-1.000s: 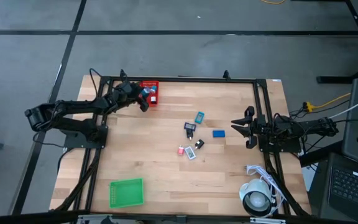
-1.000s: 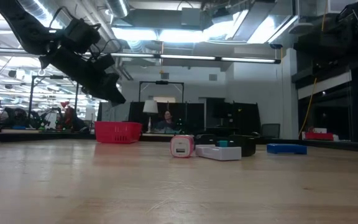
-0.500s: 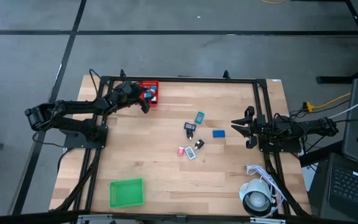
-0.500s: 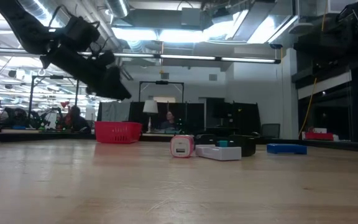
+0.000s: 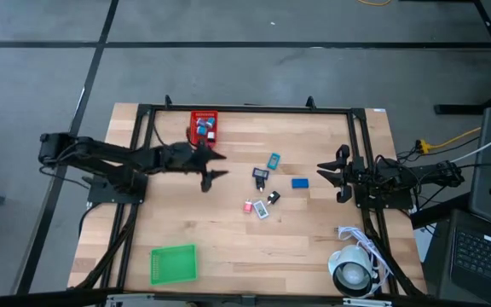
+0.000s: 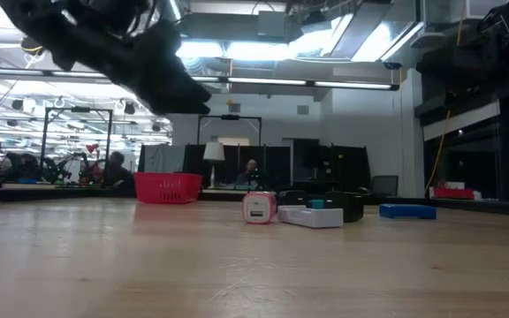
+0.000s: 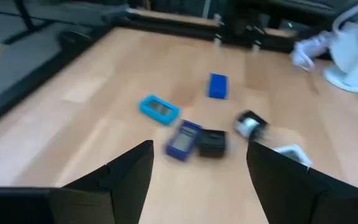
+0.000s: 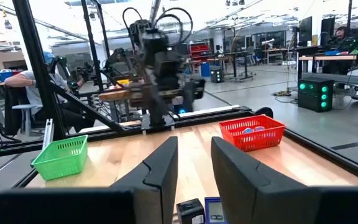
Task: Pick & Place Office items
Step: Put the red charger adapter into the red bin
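Note:
The office items lie mid-table in the high view: a teal piece, a blue-black piece, a blue block, a black piece, a pink-red piece and a white one. My left gripper is open above the table, left of this cluster, and its wrist view looks at the teal piece and blue block. The red bin at the far edge holds blue and white pieces. My right gripper waits open at the right, empty.
A green mesh bin stands near the near-left corner. A white lamp with cable sits at the near-right corner. Black frame rails run round the table. Bare wood lies between the red bin and the green bin.
My left gripper has swung away from above the red bin, toward the near edge and to the right, and now hangs beside the cluster of items. In the low view the arm has come closer and higher in the picture. The items and the right arm have kept still.

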Robot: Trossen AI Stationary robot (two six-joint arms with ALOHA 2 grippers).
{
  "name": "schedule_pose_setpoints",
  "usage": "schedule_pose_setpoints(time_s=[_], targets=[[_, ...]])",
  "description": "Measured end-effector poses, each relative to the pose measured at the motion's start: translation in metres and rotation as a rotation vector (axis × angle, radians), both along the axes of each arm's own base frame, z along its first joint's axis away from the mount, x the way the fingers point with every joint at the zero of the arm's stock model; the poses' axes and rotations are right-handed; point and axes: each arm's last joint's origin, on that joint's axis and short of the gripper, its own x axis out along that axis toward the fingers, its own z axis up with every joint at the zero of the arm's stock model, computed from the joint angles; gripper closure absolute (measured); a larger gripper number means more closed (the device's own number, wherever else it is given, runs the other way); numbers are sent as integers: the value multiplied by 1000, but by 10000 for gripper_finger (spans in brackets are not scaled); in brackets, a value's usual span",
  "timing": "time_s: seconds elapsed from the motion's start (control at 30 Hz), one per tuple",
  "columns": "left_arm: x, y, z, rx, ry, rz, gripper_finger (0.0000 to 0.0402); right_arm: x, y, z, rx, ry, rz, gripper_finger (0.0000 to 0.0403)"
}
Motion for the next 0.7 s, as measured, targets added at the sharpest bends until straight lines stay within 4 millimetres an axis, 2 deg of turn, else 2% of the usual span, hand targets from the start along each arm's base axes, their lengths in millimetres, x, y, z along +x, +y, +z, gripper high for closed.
schedule_pose_setpoints(time_s=[0.13, 0.27, 0.5, 0.7], targets=[[20, -22, -1, -4, 77, -18, 149, 0, 0, 0, 0, -2, 1, 300], [47, -38, -12, 33, 182, 19, 149, 0, 0, 1, 2, -11, 1, 300], [98, -56, -17, -4, 131, 290, 149, 0, 0, 1, 6, -14, 1, 300], [131, -83, -18, 9, 49, 528, 149, 0, 0, 1, 6, -14, 5, 300]])
